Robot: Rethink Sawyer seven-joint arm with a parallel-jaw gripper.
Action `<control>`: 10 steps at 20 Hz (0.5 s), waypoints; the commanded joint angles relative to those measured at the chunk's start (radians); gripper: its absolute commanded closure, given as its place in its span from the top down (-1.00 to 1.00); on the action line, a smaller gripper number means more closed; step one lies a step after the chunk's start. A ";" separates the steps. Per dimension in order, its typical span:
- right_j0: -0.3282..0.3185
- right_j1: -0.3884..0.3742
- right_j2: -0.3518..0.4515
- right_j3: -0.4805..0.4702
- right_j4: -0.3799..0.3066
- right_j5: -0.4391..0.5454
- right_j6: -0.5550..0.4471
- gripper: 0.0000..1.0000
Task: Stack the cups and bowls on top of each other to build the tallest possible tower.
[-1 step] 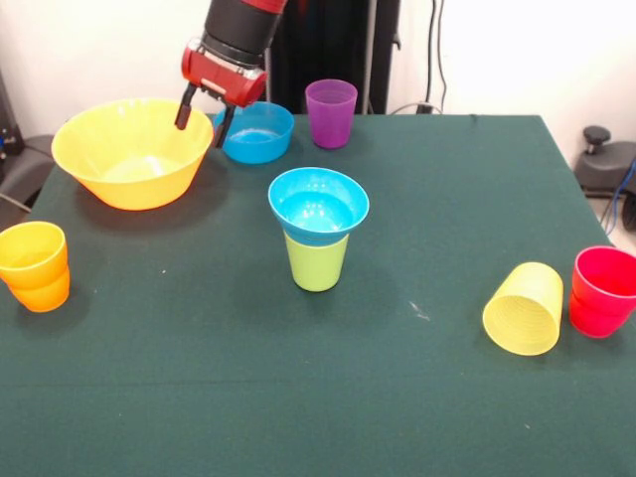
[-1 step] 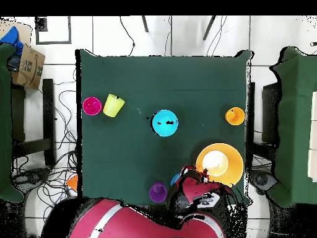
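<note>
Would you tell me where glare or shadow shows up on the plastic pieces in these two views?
Front view: white highlights glint inside the blue bowl seated on the green cup, and the large yellow bowl casts a soft shadow on the table. Overhead view: the large yellow bowl's centre looks washed out pale.

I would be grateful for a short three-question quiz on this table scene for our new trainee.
1. True or false: the yellow cup near the red cup stands upright.
2. What sits in the mouth of the green cup?
A. a purple cup
B. a blue bowl
C. nothing
3. Fill in: the gripper hangs by the rim of the large ______ bowl.

Key:
1. False, it lies on its side.
2. B, the blue bowl.
3. Yellow; its fingers are open, and a second blue bowl sits just beside it.
</note>
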 commanded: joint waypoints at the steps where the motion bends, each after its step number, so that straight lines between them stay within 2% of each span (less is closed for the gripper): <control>1: -0.030 0.030 0.136 -0.097 0.025 0.061 0.043 1.00; 10: -0.016 0.094 0.116 -0.113 0.055 -0.012 0.063 1.00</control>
